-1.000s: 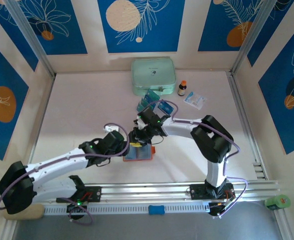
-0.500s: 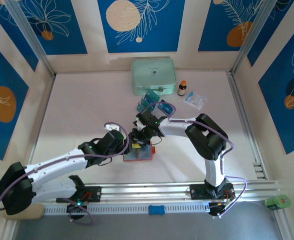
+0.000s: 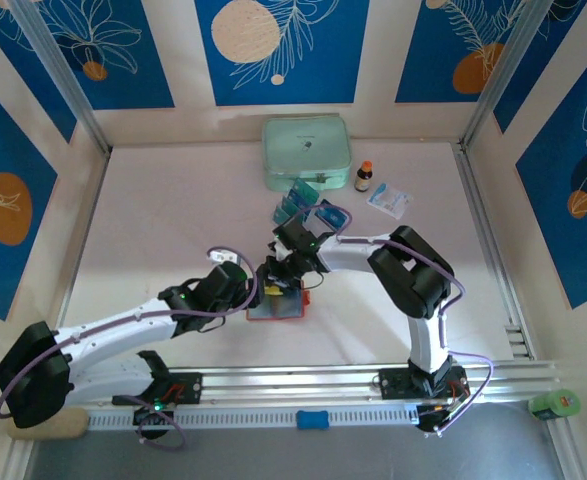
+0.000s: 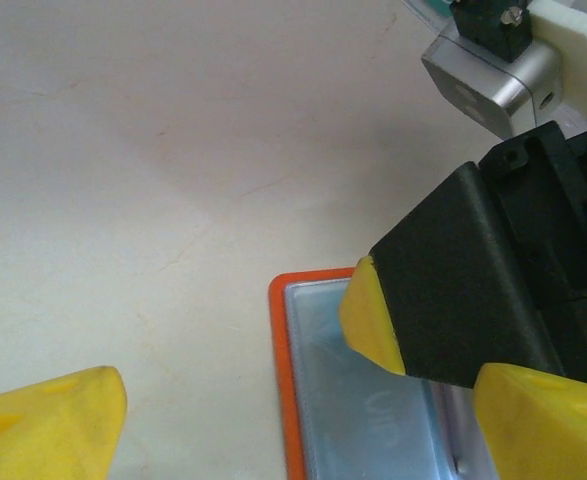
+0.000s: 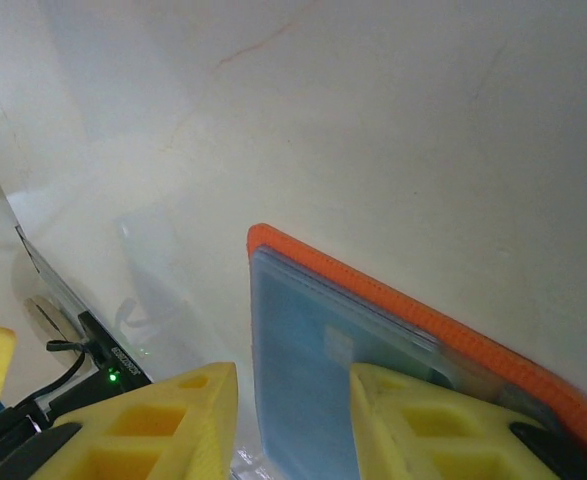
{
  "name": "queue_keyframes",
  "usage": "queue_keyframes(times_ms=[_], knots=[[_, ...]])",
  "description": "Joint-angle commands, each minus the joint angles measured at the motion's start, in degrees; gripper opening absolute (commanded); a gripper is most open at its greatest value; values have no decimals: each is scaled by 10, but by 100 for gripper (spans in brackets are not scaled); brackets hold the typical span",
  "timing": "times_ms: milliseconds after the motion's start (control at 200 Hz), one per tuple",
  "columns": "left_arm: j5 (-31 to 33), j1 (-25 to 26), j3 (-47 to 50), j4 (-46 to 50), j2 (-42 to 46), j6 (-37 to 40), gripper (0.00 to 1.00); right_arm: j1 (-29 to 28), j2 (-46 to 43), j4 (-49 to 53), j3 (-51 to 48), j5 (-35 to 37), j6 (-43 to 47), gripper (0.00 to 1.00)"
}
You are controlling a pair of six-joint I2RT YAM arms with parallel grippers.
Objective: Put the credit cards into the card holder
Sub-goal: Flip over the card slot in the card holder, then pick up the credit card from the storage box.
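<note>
- Left end effector (image 4: 298,425) is spread wide, empty.
- Right end effector (image 5: 295,415) is part-closed; any grip cannot be told.
- Orange-red fold-over card holder (image 3: 277,305) is laid open directly beneath both, the right one nearer its pocket.

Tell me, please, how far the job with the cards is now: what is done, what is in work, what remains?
Done: the card holder lies open, and one teal card seems tucked inside it. In hand: the right tool sits at that card's edge; whether it grips is unclear. The left tool hangs open over the holder. Left: more teal cards wait near the mint-green case.
</note>
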State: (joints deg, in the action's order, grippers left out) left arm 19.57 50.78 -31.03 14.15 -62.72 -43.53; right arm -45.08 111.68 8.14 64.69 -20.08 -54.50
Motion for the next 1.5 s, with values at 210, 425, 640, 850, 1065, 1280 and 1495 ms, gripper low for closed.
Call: queue_keyframes(times_ms=[210,425,640,850,1065,1280,1495], knots=[[-15,0,12,0,-20,-3,91,32,-69,-6,-32,-19,-7,37],[-29,0,3,-18,-58,5,92,58,-99,-1,-53,-15,2,36],[-30,0,-7,-27,-96,6,95,107,-161,132,-5,36,95,36],[-26,-1,-15,-29,-114,2,100,131,-151,313,138,169,237,36],[-28,-13,-28,-20,-125,6,100,131,-73,397,280,223,316,34],[-25,-32,-43,4,-123,14,100,117,25,459,409,262,362,29],[-29,-49,-44,10,-118,19,100,85,126,520,530,346,401,28]])
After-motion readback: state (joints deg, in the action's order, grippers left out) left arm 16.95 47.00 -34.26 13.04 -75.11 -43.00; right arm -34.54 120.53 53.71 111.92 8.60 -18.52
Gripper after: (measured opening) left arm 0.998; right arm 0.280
